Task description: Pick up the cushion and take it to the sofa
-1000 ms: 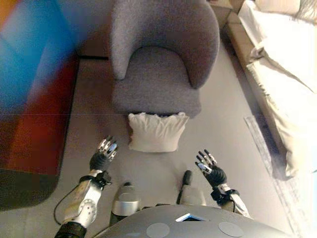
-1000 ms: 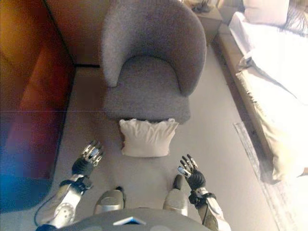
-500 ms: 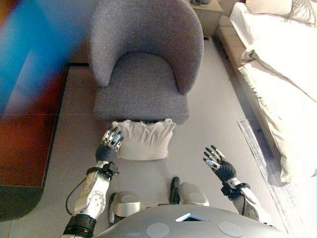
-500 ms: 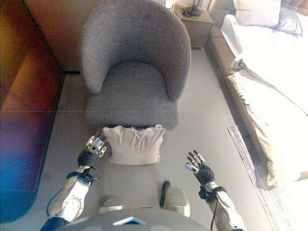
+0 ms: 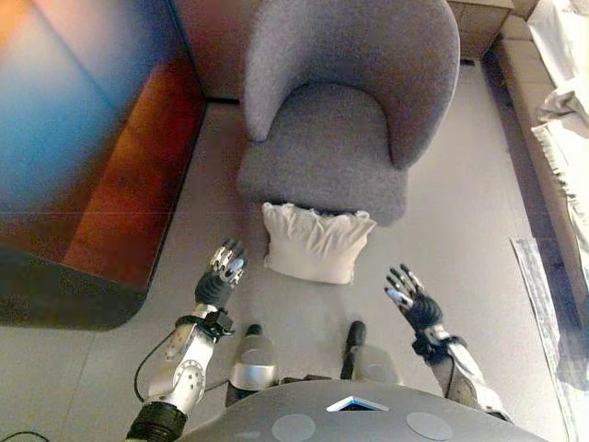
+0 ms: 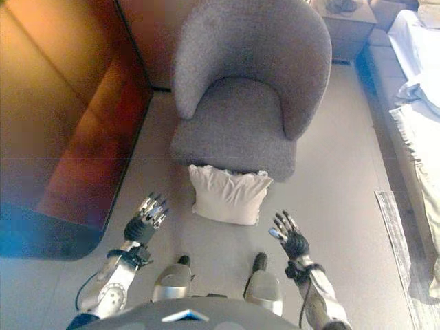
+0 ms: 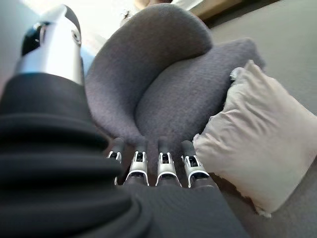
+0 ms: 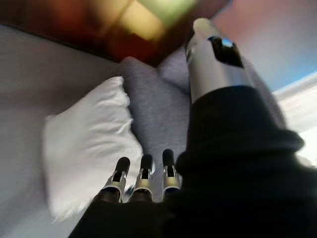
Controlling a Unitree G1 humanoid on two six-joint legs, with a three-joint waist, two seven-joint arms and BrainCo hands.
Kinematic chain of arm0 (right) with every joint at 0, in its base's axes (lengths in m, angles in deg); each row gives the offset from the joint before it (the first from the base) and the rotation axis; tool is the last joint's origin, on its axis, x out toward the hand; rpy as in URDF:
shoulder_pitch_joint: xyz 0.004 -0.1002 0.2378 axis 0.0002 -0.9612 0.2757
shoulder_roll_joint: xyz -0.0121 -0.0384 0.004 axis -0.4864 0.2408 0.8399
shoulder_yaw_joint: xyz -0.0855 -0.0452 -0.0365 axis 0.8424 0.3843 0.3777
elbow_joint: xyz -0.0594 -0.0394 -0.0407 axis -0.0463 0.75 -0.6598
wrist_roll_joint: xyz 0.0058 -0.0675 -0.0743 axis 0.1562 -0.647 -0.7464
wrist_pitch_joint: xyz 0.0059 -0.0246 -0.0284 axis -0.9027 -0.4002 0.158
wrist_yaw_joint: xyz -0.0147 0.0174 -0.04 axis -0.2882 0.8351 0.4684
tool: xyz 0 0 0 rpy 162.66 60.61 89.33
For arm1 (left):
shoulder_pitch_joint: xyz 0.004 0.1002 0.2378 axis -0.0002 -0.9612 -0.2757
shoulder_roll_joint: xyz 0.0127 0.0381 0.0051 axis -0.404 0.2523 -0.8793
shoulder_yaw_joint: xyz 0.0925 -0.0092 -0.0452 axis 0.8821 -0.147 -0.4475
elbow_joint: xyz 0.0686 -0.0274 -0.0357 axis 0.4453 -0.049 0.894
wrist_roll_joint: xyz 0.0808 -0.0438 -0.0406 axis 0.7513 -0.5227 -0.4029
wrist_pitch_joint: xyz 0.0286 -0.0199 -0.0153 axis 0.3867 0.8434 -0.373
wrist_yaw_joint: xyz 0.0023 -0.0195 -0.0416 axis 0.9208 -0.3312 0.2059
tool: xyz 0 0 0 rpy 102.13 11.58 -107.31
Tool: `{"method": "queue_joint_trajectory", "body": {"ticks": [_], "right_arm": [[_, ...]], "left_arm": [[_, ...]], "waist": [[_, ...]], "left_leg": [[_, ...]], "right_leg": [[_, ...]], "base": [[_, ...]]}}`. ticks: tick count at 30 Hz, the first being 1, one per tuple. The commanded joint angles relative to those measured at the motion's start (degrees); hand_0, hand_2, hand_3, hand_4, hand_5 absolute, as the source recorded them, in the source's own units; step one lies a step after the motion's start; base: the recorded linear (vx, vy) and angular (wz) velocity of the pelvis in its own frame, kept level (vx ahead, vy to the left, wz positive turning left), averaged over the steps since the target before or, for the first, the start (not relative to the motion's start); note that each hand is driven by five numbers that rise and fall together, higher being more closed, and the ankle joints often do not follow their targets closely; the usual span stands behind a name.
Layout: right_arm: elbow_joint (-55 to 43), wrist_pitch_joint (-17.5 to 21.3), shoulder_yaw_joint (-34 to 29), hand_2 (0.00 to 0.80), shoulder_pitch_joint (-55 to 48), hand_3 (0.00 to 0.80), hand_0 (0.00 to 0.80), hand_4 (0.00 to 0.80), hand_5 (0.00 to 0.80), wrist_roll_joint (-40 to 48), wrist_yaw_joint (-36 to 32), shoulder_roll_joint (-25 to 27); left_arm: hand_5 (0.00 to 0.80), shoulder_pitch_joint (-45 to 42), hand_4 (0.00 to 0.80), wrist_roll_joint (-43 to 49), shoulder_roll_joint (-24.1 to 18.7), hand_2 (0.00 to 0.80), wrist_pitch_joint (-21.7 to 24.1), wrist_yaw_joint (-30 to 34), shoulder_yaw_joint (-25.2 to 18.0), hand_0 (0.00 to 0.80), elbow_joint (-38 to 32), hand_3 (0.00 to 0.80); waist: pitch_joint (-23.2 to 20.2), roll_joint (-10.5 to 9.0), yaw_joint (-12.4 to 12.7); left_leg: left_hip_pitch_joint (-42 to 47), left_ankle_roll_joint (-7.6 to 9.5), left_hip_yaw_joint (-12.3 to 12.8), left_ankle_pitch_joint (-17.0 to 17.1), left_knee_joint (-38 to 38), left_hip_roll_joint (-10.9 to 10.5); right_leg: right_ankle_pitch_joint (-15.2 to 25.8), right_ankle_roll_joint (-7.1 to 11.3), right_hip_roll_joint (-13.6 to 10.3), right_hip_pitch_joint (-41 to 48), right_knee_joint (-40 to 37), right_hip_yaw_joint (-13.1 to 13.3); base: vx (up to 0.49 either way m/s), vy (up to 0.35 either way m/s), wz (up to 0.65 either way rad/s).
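Both hands are empty and spread wide: the left hand [image 5: 224, 270] hangs just left of the cushion [image 5: 316, 243] and the right hand [image 5: 409, 297] just to its right, neither touching it. Half a second ago the left fingers were against the cushion's left edge; now a strip of bare floor [image 5: 442, 221] shows between them, though the whole picture has shifted too, so much of that gap may be the head moving, not the arm. The cushion itself looks unmoved: a pale, soft square with a ruffled far edge, lying on the floor and leaning against the front of the grey armchair [image 5: 350, 101]. For the task, that suggests the grasp is not begun; both palms probably need to close in from either side before any lift. The floor is smooth and grey-beige. A dark reddish-brown cabinet or panel [image 5: 129, 184] runs along the left, a bed with pale covers [image 6: 419, 89] lies to the far right, and a pale rug's edge [image 5: 543, 304] shows near right.
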Motion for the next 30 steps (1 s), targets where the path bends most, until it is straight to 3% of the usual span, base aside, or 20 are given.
{"method": "queue_joint_trajectory", "body": {"ticks": [1,6,12,16,18,21,24,26,28,30], "right_arm": [[-5.23,1.32,-0.33,0.0,-1.74,0.0,0.0,0.0,0.0,-2.14,-1.46,0.71],[-5.72,-0.11,-1.51,0.0,-2.98,0.0,0.0,0.0,0.0,-2.39,-1.03,0.08],[-6.53,0.4,-2.58,0.0,-4.03,0.0,0.0,0.0,0.0,-1.52,-0.96,-0.16],[-6.19,1.38,-2.61,0.0,-3.81,0.0,0.0,0.0,0.0,-0.54,-0.71,-0.76],[-6.27,2.17,-2.04,0.0,-4.21,0.0,0.0,0.0,0.0,-0.73,0.04,-1.45],[-6.84,2.12,-1.4,0.0,-5.04,0.0,0.0,0.0,0.0,-1.48,0.2,-1.58],[-6.66,1.76,-1.27,0.0,-4.91,0.0,0.0,0.0,0.0,-1.91,-0.47,-1.47],[-5.68,2.03,-1.06,0.0,-3.9,0.0,0.0,0.0,0.0,-1.63,-0.78,-1.42],[-4.84,1.49,-0.73,0.0,-1.78,0.0,0.0,0.0,0.0,-0.94,-0.24,-0.94],[-4.25,0.49,-0.61,0.0,-0.46,0.0,0.0,0.0,0.0,-0.21,-0.07,-0.04]], "left_arm": [[0.0,0.56,0.0,0.35,-1.75,0.0,1.64,1.99,-3.86,0.0,-3.63,0.0],[0.0,0.53,0.0,-0.53,-1.9,0.0,1.3,2.3,-3.7,0.0,-3.64,0.0],[0.0,-0.57,0.0,0.85,-1.69,0.0,0.25,2.83,-2.39,0.0,-3.97,0.0],[0.0,-0.85,0.0,3.28,-2.07,0.0,0.57,3.64,-1.41,0.0,-4.53,0.0],[0.0,-0.62,0.0,3.84,-2.19,0.0,0.74,2.97,-0.77,0.0,-4.8,0.0],[0.0,-0.24,0.0,2.6,-2.24,0.0,-0.29,2.57,-1.75,0.0,-4.83,0.0],[0.0,-0.28,0.0,1.68,-2.58,0.0,-0.59,1.73,-2.38,0.0,-5.44,0.0],[0.0,0.14,0.0,1.8,-2.63,0.0,-0.17,1.03,-1.92,0.0,-5.55,0.0],[0.0,0.99,0.0,2.23,-2.76,0.0,0.35,0.11,-0.74,0.0,-5.66,0.0],[0.0,1.25,0.0,2.53,-3.05,0.0,0.58,-0.83,0.17,0.0,-5.73,0.0]], "waist": [[-2.11,-0.19,-0.47],[-3.75,-0.61,-1.64],[-4.03,-1.61,-1.52],[-4.2,-1.55,-1.59],[-4.07,-0.66,-1.99],[-3.32,0.76,-2.67],[-2.83,0.28,-3.24],[-2.11,-0.66,-3.58],[-1.34,-2.51,-4.34],[-0.94,-2.92,-5.13]], "left_leg": [[-6.78,0.73,0.5,6.84,-3.73,-0.66],[-6.03,1.61,2.3,4.23,-2.02,-0.78],[-6.8,3.11,3.78,2.01,0.17,-1.95],[-7.01,6.04,4.06,0.62,0.93,-4.4],[-6.29,8.12,3.55,-0.09,0.73,-6.51],[-4.31,8.86,3.85,-0.77,0.56,-7.75],[-2.98,8.27,4.27,-1.59,0.44,-8.57],[-2.41,7.96,4.15,-3.08,1.13,-9.04],[-1.38,7.47,3.72,-5.71,2.05,-9.83],[0.41,7.1,3.51,-6.92,1.82,-9.64]], "right_leg": [[-6.69,2.87,-3.71,7.54,8.85,-1.13],[-6.2,3.32,-4.08,8.28,6.79,0.87],[-3.74,3.89,-6.98,8.81,8.15,1.03],[1.21,3.31,-9.73,6.34,16.47,2.28],[5.37,2.5,-10.53,1.43,26.98,4.33],[6.38,0.9,-9.62,-4.59,34.66,5.11],[5.8,0.93,-7.96,-6.13,25.55,3.55],[7.2,2.01,-7.49,-6.38,18.56,3.11],[9.03,4.29,-6.63,-7.73,6.26,3.33],[10.28,5.63,-4.68,-8.76,-1.87,2.26]], "base": [[0.267,0.086,-0.88],[0.202,0.08,-0.44],[0.14,0.1,-0.28],[0.115,0.174,0.06],[0.11,0.26,0.01],[0.138,0.208,-0.01],[0.181,-0.034,-0.18],[0.163,-0.167,-0.34],[0.254,-0.206,-0.39],[0.281,-0.133,-0.17]]}}
